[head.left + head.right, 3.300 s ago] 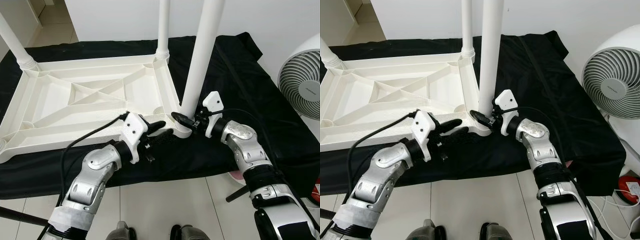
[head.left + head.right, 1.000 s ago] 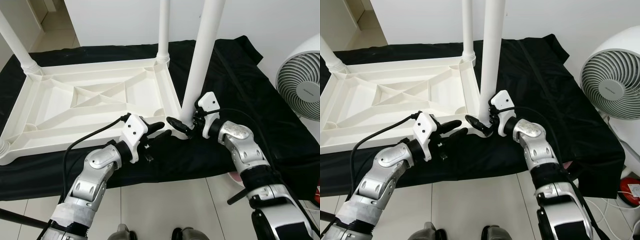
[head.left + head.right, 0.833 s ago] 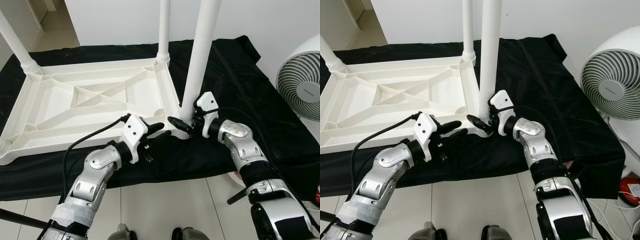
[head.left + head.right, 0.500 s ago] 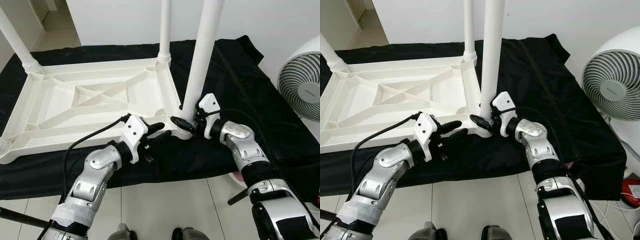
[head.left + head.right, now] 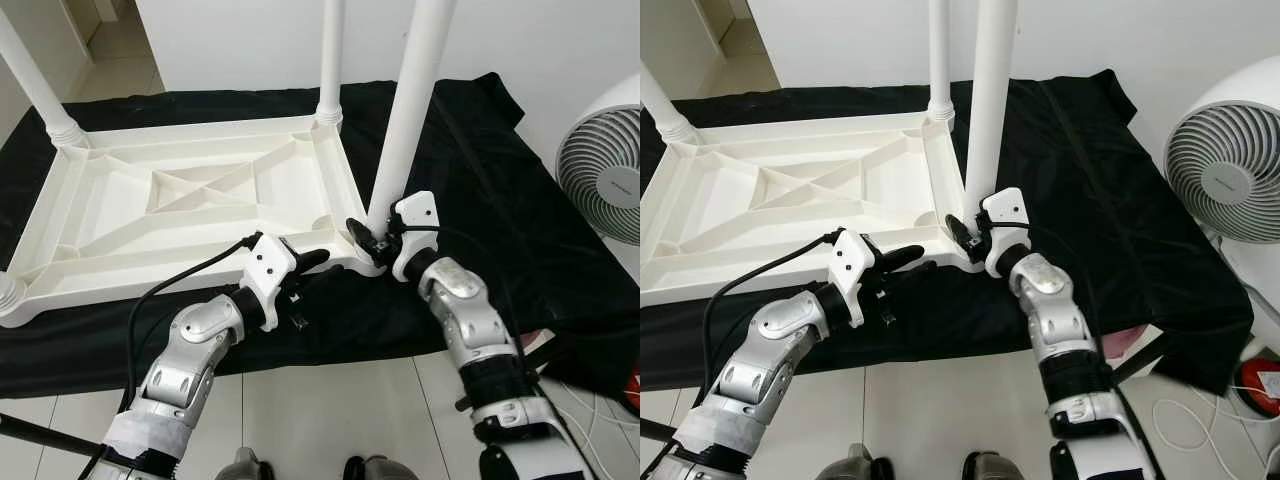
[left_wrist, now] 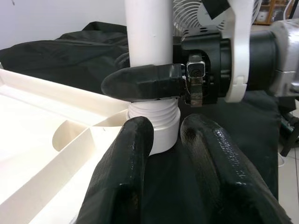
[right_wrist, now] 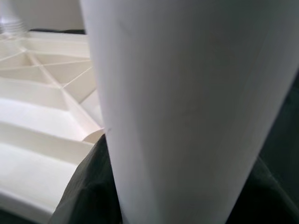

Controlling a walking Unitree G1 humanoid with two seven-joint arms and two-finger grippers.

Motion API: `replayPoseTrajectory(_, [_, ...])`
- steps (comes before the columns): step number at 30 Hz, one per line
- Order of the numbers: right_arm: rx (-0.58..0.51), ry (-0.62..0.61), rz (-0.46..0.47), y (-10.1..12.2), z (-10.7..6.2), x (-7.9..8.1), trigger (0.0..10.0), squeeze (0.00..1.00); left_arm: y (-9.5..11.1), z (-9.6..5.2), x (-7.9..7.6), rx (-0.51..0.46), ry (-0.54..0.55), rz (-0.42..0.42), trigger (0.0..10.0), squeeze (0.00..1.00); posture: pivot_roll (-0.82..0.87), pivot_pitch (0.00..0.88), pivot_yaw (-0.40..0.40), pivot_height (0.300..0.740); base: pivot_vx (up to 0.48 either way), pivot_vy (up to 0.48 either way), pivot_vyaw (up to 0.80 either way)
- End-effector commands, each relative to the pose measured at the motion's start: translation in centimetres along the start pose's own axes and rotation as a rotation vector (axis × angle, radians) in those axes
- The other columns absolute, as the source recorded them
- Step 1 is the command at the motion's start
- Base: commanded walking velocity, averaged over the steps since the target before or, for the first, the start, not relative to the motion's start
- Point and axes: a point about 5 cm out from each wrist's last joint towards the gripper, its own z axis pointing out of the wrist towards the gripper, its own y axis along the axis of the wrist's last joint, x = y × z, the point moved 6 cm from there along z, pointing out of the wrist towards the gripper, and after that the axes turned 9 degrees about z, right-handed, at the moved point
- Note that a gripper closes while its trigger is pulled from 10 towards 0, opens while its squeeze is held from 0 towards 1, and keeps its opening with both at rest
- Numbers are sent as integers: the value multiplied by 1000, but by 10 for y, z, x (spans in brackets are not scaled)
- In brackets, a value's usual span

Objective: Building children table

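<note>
**Both pincers at one corner of an upturned children's table**

Left gripper (image 5: 318, 262) first: my two black fingers (image 6: 122, 172) are spread with nothing between them, tips at the near right corner of the white table top (image 5: 190, 205). From my left wrist, one fingertip overlaps the corner socket (image 6: 156, 122) and the other hangs in front of the black cloth (image 5: 500, 170) just beside it.

That table top lies upside down on the cloth, ribbed underside facing up, stretching away to my left. A table leg (image 5: 35, 85) stands at its far left corner, another (image 5: 331, 60) at its far right corner. At the near left corner sits a ribbed white stub (image 5: 8, 292).

At the near right corner, the leg (image 5: 410, 110) I am working on stands nearly upright, leaning slightly, its foot in the socket. My right gripper (image 5: 362, 240) is clenched around this leg just above the socket; my left wrist camera shows one black finger (image 6: 140, 82) wrapped across the front of the white tube, and my right wrist camera looks straight onto the leg (image 7: 187, 107) at very close range.

Farther right, a white fan (image 5: 605, 165) stands on the tiled floor (image 5: 330, 420) beside the cloth.
</note>
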Motion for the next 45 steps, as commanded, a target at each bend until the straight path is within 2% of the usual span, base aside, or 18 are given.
replayPoseTrajectory(1, [35, -84, 12, -10, -6, -8, 10000, 0, 0, -1, 1, 2, 15, -2, 10000, 0, -109, 98, 26, 740, 0, 0, 0])
replayPoseTrajectory(2, [35, -84, 12, -10, -6, -8, 10000, 0, 0, -1, 1, 2, 15, -2, 10000, 0, -109, 98, 26, 740, 0, 0, 0])
replayPoseTrajectory(6, [-11, -345, 86, -4, -18, -11, 10000, 0, 0, -3, 6, 4, 24, 6, 10000, 0, -109, 89, 26, 740, 0, 0, 0])
replayPoseTrajectory(9, [-9, -358, 90, -4, -19, -10, 10000, 0, 0, -3, 6, 4, 24, 6, 10000, 0, -109, 89, 26, 740, 0, 0, 0])
replayPoseTrajectory(12, [-9, -346, 121, -3, -20, 3, 10000, 0, 1, -1, 7, -2, 25, 6, 10000, 0, -110, 88, 27, 740, 0, 0, 0])
replayPoseTrajectory(15, [-11, -353, 125, -2, -21, 0, 10000, 0, 1, -1, 6, -2, 25, 7, 10000, 0, -113, 86, 26, 740, 0, 0, 0])
replayPoseTrajectory(16, [-17, -353, 129, 0, -21, -4, 10000, 329, 2, 0, 7, -3, 25, 8, 10000, 0, -113, 86, 26, 740, 0, 0, 0])
replayPoseTrajectory(17, [-27, -329, 152, 2, -21, -5, 10000, 992, 2, 0, 7, -3, 25, 8, 10000, 0, -112, 83, 27, 740, 0, 0, 0])
replayPoseTrajectory(19, [-43, -294, 176, 5, -20, -3, 10000, 1000, 2, 0, 7, -4, 25, 8, 10000, 0, -112, 82, 28, 740, 0, 0, 0])
replayPoseTrajectory(21, [-51, -277, 191, 7, -20, -2, 10000, 1000, 2, 0, 7, -5, 25, 8, 10000, 0, -112, 82, 28, 740, 0, 0, 0])
replayPoseTrajectory(25, [-2, -53, 125, 8, -19, 11, 10000, 1000, 2, 0, 8, -5, 28, 14, 10000, 0, -106, 76, 20, 740, 0, 0, 0])
replayPoseTrajectory(26, [4, -8, 100, 10, -20, 11, 10000, 655, 3, 0, 9, -6, 31, 15, 10000, 0, -104, 76, 15, 740, 0, 0, 0])
replayPoseTrajectory(27, [15, 54, 68, 11, -21, 11, 10000, 0, 3, 0, 10, -6, 36, 15, 10000, 0, -103, 78, 14, 740, 0, 0, 0])
replayPoseTrajectory(28, [15, 54, 68, 11, -21, 11, 10000, 0, 3, 0, 10, -6, 36, 15, 10000, 0, -103, 78, 14, 740, 0, 0, 0])
replayPoseTrajectory(32, [45, 196, 0, 11, -25, 10, 10000, 0, 3, 0, 11, -6, 42, 16, 10000, 0, -103, 81, 15, 740, 0, 0, 0])
replayPoseTrajectory(35, [59, 300, -81, 10, -26, 8, 10000, 0, 4, 0, 13, -8, 45, 16, 10000, 0, -104, 83, 22, 740, 0, 0, 0])
replayPoseTrajectory(38, [67, 357, -105, 9, -25, 9, 10000, 0, 4, 0, 13, -8, 44, 16, 10000, 0, -106, 83, 26, 740, 0, 0, 0])
replayPoseTrajectory(45, [123, 535, -183, 3, -10, 15, 10000, 0, 7, 3, 11, -17, 38, 16, 10000, 0, -104, 85, 27, 740, 0, 0, 0])
